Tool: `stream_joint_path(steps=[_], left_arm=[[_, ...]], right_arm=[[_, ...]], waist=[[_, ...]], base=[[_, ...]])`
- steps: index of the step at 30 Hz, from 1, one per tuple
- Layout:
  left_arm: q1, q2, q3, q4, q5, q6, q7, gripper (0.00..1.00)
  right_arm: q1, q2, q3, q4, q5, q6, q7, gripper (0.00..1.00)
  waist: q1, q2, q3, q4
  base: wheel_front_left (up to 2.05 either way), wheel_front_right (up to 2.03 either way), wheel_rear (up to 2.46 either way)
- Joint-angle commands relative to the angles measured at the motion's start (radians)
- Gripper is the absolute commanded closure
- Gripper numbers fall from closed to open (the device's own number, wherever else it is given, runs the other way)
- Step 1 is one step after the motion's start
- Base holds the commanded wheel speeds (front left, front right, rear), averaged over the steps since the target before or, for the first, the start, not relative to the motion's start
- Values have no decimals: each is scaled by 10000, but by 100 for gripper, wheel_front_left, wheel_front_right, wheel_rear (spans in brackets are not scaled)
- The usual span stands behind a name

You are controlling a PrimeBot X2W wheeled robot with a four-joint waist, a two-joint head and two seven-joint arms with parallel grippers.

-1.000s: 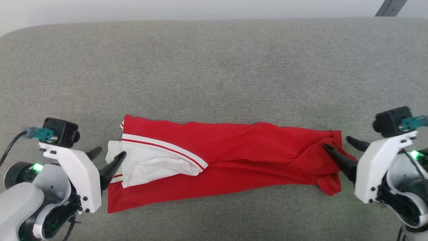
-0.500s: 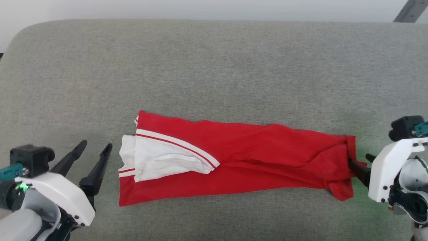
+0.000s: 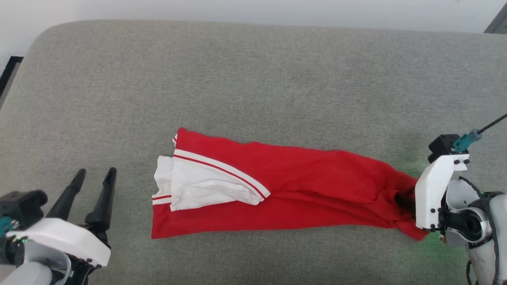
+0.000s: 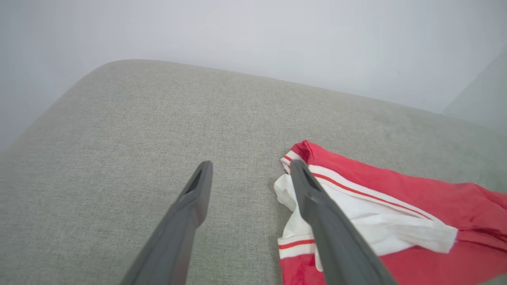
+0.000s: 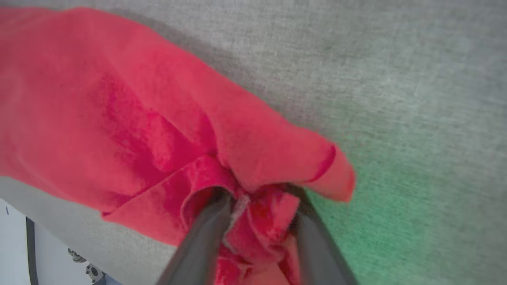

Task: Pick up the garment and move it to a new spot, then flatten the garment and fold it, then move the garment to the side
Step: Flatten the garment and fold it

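Our left pincer (image 3: 96, 171) has drawn back from the garment (image 3: 309, 186), fingers spread wide and empty. Our right pincer (image 5: 258, 198) grips its right end, and its long axis runs leftward across the grey cushion (image 3: 253, 79).

— How is the left gripper (image 3: 96, 173) held?
— It is held low at the left, its forearm angled up the head view, and its two dark fingers are spread apart.
— And the right gripper (image 5: 257, 198)?
— It is pointed leftward from its white wrist, and its fingers are clamped on bunched garment (image 3: 317, 186).
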Motion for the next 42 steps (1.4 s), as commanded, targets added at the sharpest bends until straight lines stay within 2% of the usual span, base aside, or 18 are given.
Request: stream_joint_path(steps=[1, 6, 12, 19, 24, 28, 33, 38, 42], left_arm=[[409, -412, 641, -2, 430, -125, -41, 0], [1680, -1572, 2367, -16, 1500, -705, -44, 0], [2829, -2828, 3877, 114, 2658, -1518, -45, 0], [3380, -4132, 4963, 417, 3590, -2460, -46, 0], [3548, -4686, 5371, 601, 4005, -2877, -46, 0], [3588, -5033, 5625, 806, 4288, -3149, -46, 0], [3737, -5312, 5811, 927, 4538, -3324, -45, 0], [3713, -5429, 5820, 966, 4625, -3431, -45, 0], [3606, -5501, 5719, 1006, 4659, -3482, -45, 0]], right_arm=[[59, 113, 201, 350, 228, -1, -56, 100], [-403, -439, -119, 522, 631, -10, -140, 100], [-398, -1026, -806, 700, 699, -10, -301, 100], [-328, -1622, -1598, 1154, 367, -10, -426, 100], [-444, -1857, -1868, 1519, 28, -10, -475, 100], [-405, -1676, -1806, 1150, 226, -4, -244, 100], [101, -1298, -1442, -509, 755, -2, 245, 100], [546, -773, -680, -2235, 869, -2, 732, 100], [510, -235, 110, -2905, 737, -2, 862, 100]], waist=[[0, -1, -46, 38], [0, -1, -243, 81], [0, -1, -547, 111], [0, -1, -808, 65], [0, -1, -951, 7], [0, -1, -1130, -38], [0, -1, -1280, -30], [0, -1, -1341, 158], [0, -1, -1338, 451]], base=[[0, 0, 0], [0, 0, 0], [0, 0, 0], [0, 0, 0], [0, 0, 0], [0, 0, 0], [0, 0, 0], [0, 0, 0], [0, 0, 0]])
